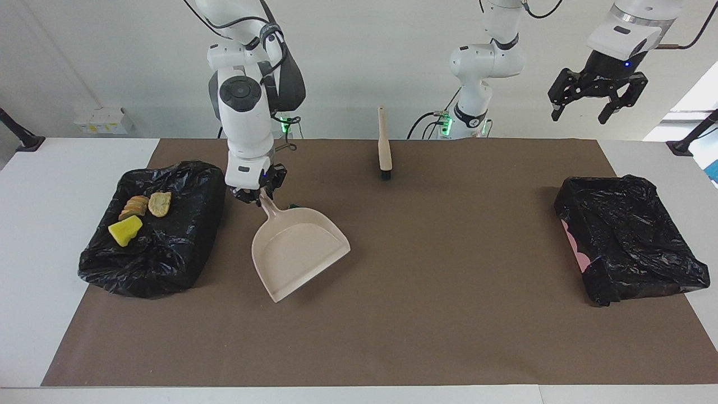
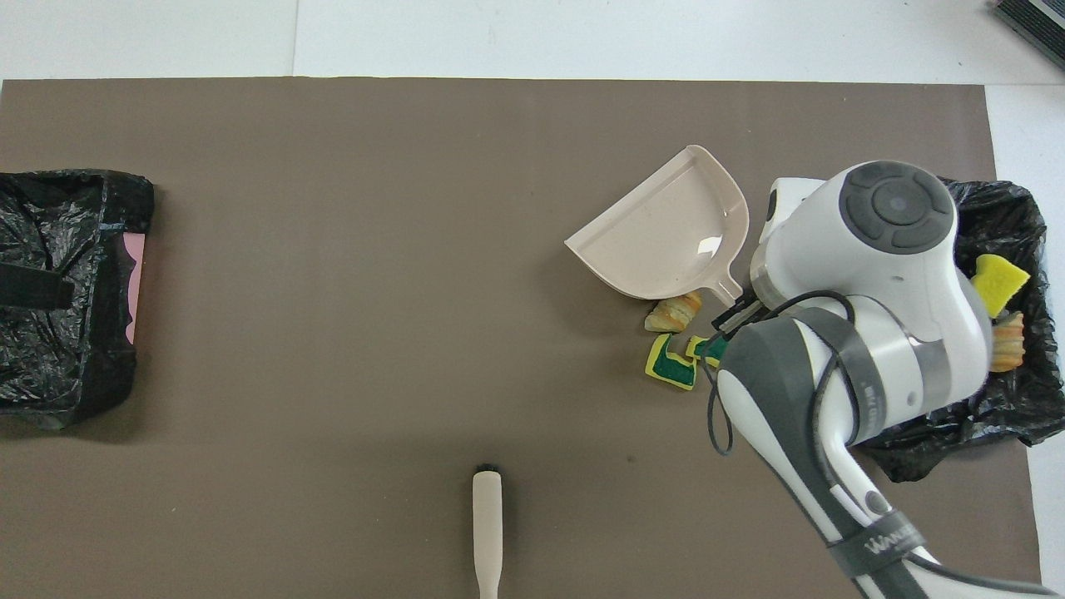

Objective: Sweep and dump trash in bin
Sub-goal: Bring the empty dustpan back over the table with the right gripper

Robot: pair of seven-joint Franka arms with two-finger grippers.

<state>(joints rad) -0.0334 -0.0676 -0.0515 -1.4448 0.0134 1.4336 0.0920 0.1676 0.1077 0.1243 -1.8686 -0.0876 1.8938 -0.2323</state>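
Black-bagged bin (image 1: 147, 247) at the right arm's end of the table holds three scraps (image 1: 138, 216): a yellow sponge and two bread chunks. Beside it the right gripper (image 1: 259, 192) is clamped on the dustpan (image 1: 297, 249) handle, pan raised and tilted over the mat (image 1: 392, 314), mouth pointing away from the robots. Loose trash (image 2: 678, 341) (two green-backed sponges, a bread chunk; a fourth piece may be hidden) lies under the pan and wrist, so the facing view barely shows it. Brush (image 1: 384, 146) lies untouched mid-table, near the robots. Second bin (image 1: 628, 235) sits at the left arm's end, with the left gripper (image 1: 595, 95) waiting high near it, fingers apart. Risks: pan lip lands on the pile and scatters or squashes the pieces; the thin handle twists in the grip; without the brush, scraps just get pushed along.
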